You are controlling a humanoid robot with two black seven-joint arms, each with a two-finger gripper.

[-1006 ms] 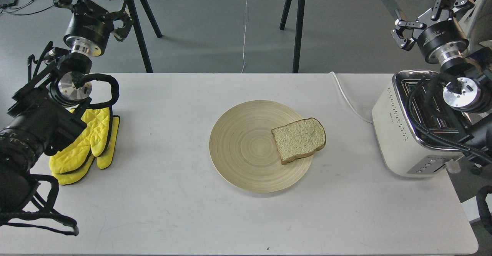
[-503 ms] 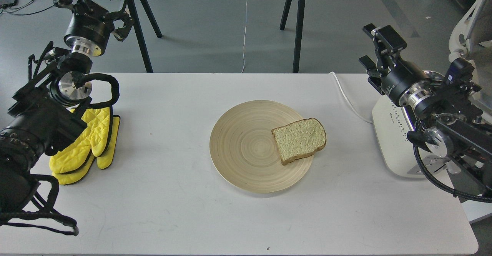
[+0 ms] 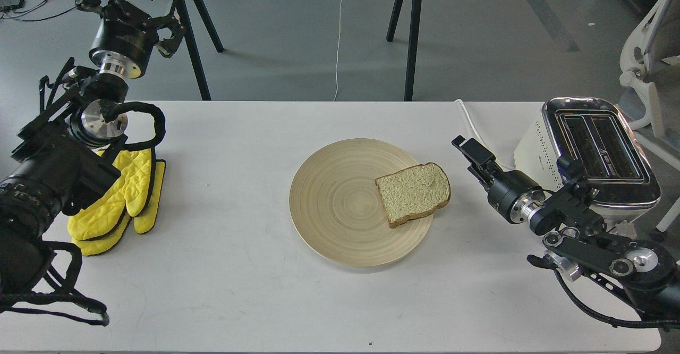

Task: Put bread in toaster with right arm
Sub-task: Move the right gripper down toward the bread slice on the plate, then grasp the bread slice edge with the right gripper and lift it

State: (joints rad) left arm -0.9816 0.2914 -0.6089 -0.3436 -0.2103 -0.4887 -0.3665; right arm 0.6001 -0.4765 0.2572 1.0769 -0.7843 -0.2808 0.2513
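head view: the bread (image 3: 413, 193) lay flat on the right side of the round beige plate (image 3: 340, 205), its rounded crust overhanging the plate's right rim, on the white bench (image 3: 239, 279). the right arm (image 3: 574, 226) reached in low from the right edge, and the right gripper (image 3: 467, 149) hung just right of the slice, apart from it, nothing between its fingers; seen nearly end-on, whether those fingers were spread or closed could not be told. the toaster (image 3: 584, 168) stood at the bench's right end, behind the arm, its two slots uncovered and facing up, its white cord (image 3: 478, 131) trailing back over the far edge. the left gripper (image 3: 143, 19) was raised at far left above the yellow oven mitts (image 3: 119, 200), too dark to judge, and well clear of the work.

the step in hand looked like the approach to the slice. a good grasp would likely take the overhanging crust edge, one finger above and one below, since the plate rim leaves room there. the pinch should be gentle, as soft bread will probably bend or tear.

bare bench lay between plate and toaster, so a lift and swing right seemed unobstructed. the toaster sat close to the bench's right edge, and the arm's own elbow crowded its front.
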